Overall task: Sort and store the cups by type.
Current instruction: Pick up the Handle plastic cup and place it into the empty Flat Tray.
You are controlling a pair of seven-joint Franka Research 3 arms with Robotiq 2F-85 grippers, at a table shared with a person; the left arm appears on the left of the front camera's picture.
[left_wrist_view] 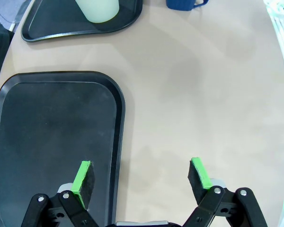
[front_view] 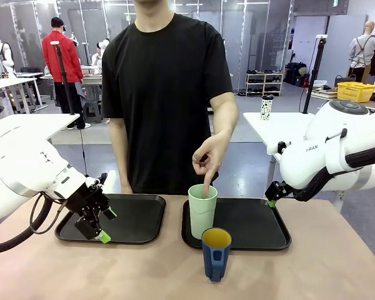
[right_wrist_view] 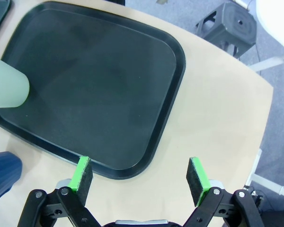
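Right now the left jaws are hanging spread wide, gripping nothing, with one green pad [left_wrist_view: 83,177] showing over the near rim of the left tray [front_view: 134,220] and the other over bare worktop [left_wrist_view: 189,104]. The right jaws are also standing wide apart and holding nothing. In the right wrist view one pad [right_wrist_view: 83,172] is showing against the near rim of the right tray [front_view: 253,228], close to its near right corner, and the other against bare worktop.

The green tumbler [front_view: 202,209] is standing upright in the near left corner of the right tray, well apart from both sets of jaws. A person's hand [front_view: 210,156] is reaching down from the far side, its forefinger dipping into the tumbler's mouth.

The blue mug [front_view: 216,253], yellow inside, is standing upright on the worktop just beside the right tray's near edge, in front of the tumbler, with its handle facing the near edge of the worktop. It is lying between the two arms, well apart from either set of jaws.
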